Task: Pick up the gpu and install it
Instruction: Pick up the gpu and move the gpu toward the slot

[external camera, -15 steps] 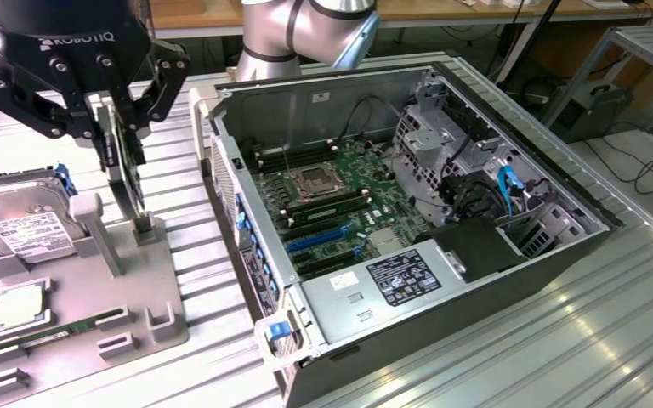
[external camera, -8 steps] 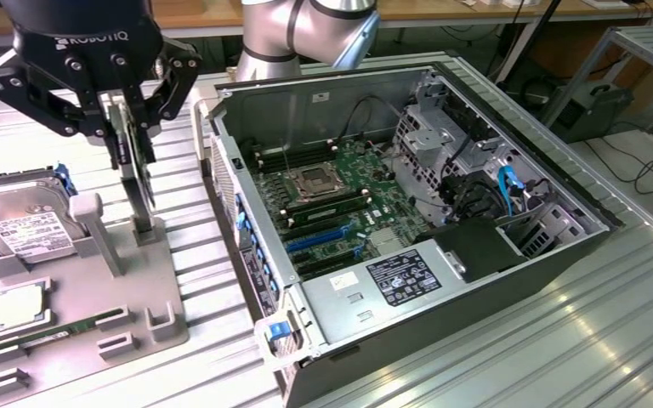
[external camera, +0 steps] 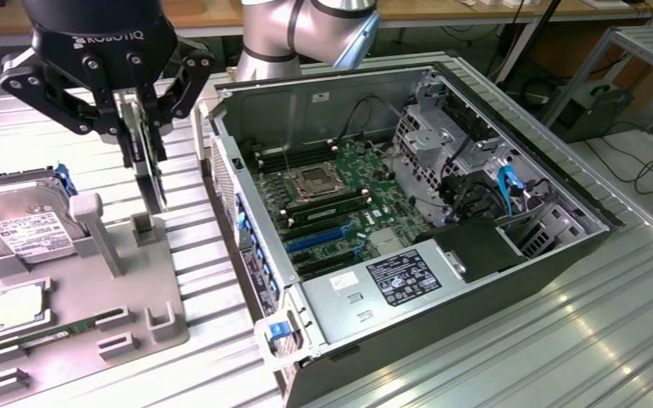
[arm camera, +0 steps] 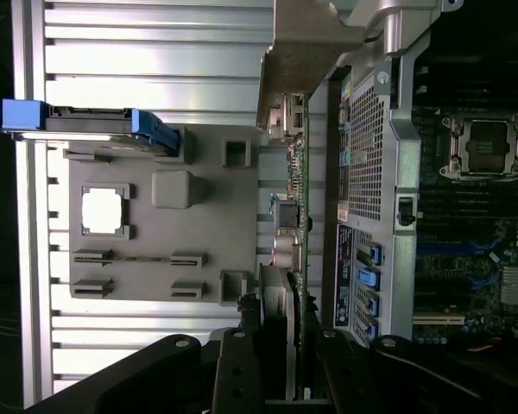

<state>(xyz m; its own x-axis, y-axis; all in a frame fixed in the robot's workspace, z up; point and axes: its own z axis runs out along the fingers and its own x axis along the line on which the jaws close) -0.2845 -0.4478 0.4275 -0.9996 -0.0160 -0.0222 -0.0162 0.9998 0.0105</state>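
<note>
Inside the open computer case [external camera: 303, 102] sits a motherboard [external camera: 343, 200]. Beside the case, the ROBOTIQ-marked gripper [external camera: 139, 132] is clamped on the upright gpu [external camera: 152, 180]. Also beside the case, a grey tray [external camera: 133, 289] holds a white-labelled hard drive [external camera: 20, 223] and a processor [external camera: 20, 308].

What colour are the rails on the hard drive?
Blue. The rails of the hard drive show best in the wrist view.
</note>
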